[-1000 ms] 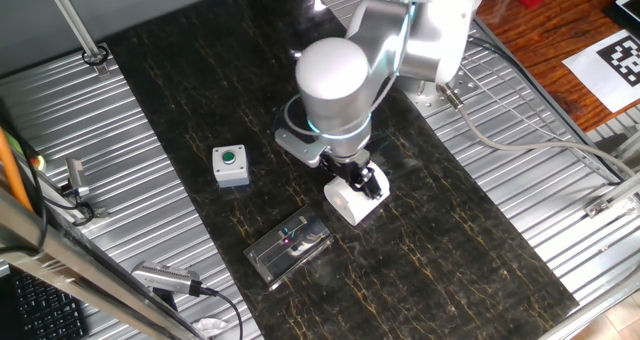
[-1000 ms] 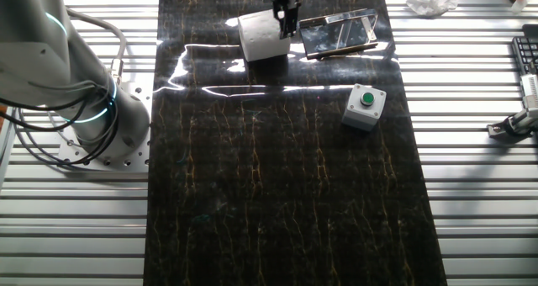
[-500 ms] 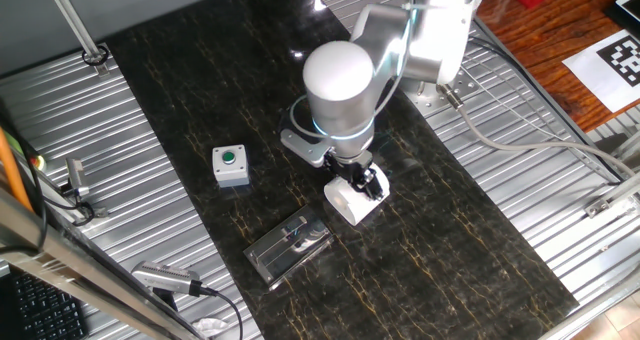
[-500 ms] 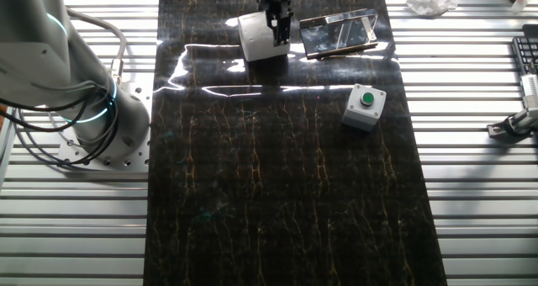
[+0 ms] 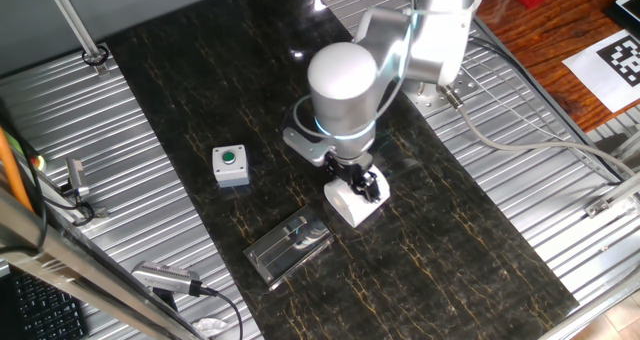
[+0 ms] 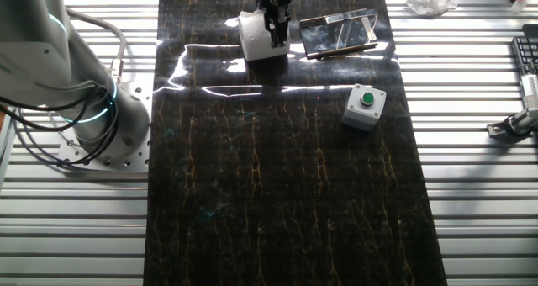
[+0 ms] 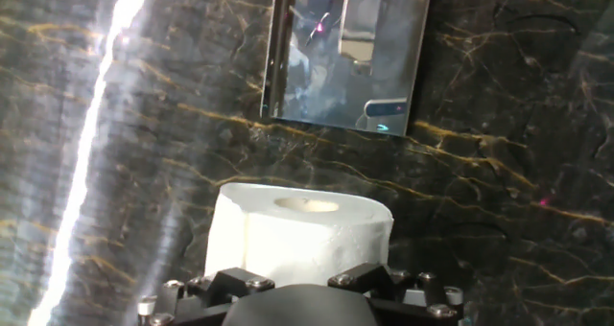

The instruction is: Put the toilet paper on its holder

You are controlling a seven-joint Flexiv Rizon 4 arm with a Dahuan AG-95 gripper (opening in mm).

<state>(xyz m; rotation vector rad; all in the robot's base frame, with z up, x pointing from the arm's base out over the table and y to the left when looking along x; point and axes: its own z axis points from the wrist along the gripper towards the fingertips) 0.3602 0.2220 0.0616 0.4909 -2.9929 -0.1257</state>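
Since half a second ago I see almost no change: the claw has stayed on the toilet paper, and the arm's big white joint has drifted only slightly in one fixed view. The roll, holder and box sit where they were.

Reading that view left to right, the small grey box with its green button stands apart on the dark, gold-veined worktop, which is glossy and stone-like. Next comes the holder, a flat rectangular plate of mirror-bright metal lying near the worktop's near edge. Just beside it lies the toilet paper, a plump white cylinder of soft paper, on its side with its hollow core facing the holder.

In the other fixed view the claw comes down onto the roll, with the holder close by and the box well apart. In the hand view the roll sits right under the claw's mount, the holder beyond it. I read the claw as clamped on the roll.
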